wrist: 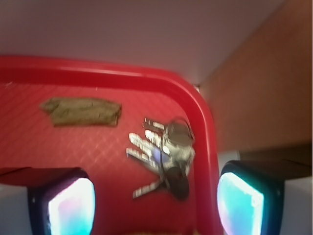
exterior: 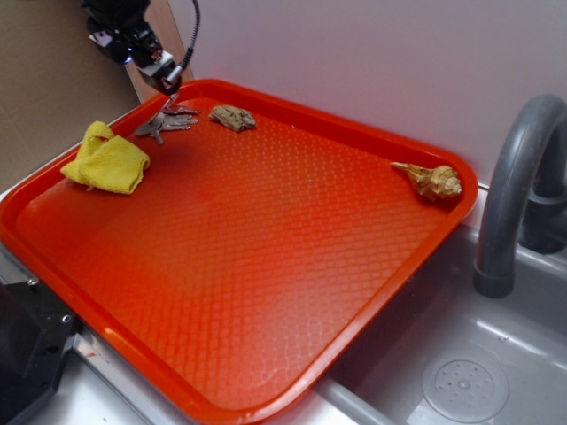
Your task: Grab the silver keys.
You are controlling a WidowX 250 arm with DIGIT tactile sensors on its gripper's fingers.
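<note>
The silver keys [exterior: 166, 122] lie fanned out on a ring in the far left corner of the red tray [exterior: 266, 266]. In the wrist view the silver keys [wrist: 164, 154] sit close to the red tray's raised rim [wrist: 205, 132]. My gripper [exterior: 170, 88] hangs just above the bunch, at the tray's back edge. Seen from the wrist, the gripper [wrist: 156, 208] stands open, its two glowing pads [wrist: 73, 205] wide apart. The keys lie ahead of the pads and between their lines. Nothing is held.
A small brown rough lump [exterior: 232, 117] lies right of the keys. A yellow cloth [exterior: 104, 161] sits near the tray's left rim, and a tan spiky seashell [exterior: 431, 181] at the right corner. A grey faucet [exterior: 518, 186] and sink [exterior: 461, 381] stand to the right. A white wall backs the tray.
</note>
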